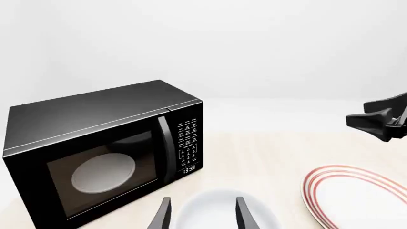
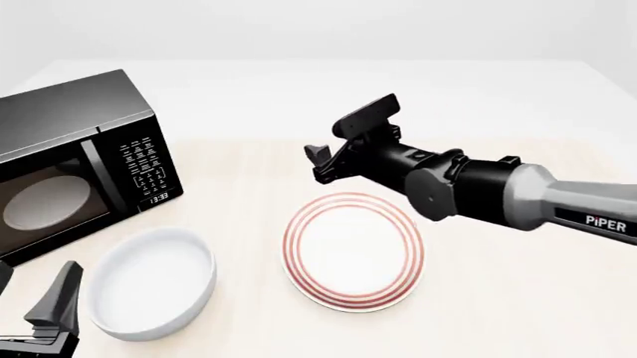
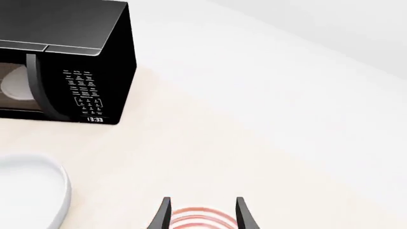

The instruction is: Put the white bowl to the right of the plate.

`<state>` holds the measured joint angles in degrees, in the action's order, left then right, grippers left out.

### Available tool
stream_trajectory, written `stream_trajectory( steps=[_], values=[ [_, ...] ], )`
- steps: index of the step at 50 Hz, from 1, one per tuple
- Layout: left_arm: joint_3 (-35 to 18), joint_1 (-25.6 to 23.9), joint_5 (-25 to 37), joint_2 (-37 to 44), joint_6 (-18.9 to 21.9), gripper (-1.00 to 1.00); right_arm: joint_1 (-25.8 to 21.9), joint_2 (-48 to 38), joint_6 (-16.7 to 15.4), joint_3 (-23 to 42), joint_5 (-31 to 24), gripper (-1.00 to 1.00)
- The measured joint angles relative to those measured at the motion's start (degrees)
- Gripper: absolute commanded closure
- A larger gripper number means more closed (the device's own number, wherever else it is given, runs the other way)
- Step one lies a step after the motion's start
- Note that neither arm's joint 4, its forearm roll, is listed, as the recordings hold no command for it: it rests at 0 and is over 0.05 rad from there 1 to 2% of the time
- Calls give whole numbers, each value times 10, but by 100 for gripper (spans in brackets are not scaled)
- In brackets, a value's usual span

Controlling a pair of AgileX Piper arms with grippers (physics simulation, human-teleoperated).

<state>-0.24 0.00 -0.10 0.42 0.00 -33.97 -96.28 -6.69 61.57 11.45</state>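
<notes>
The right hand [image 2: 333, 153] hangs empty over the desk [image 2: 518, 298] beyond the flat red-ringed white plate [image 2: 351, 251], fingers parted. The left hand [image 1: 202, 214], also parted and empty, hovers by the plain glossy white bowl [image 2: 151, 282], which sits left of the plate, just in front of the black microwave [image 2: 70, 160]. Carrying the bowl rightward risks clipping the plate or the right arm; its thick glossy rim may slip.
</notes>
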Motion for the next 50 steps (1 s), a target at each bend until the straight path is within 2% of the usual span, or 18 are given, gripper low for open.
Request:
stream_trajectory(
  steps=[12,50],
  values=[
    [0,0,0,0,0,-100,-33,-52,1,60,-34,-100],
    [0,0,0,0,0,-100,-103,-171,22,193,-107,-100]
  ],
)
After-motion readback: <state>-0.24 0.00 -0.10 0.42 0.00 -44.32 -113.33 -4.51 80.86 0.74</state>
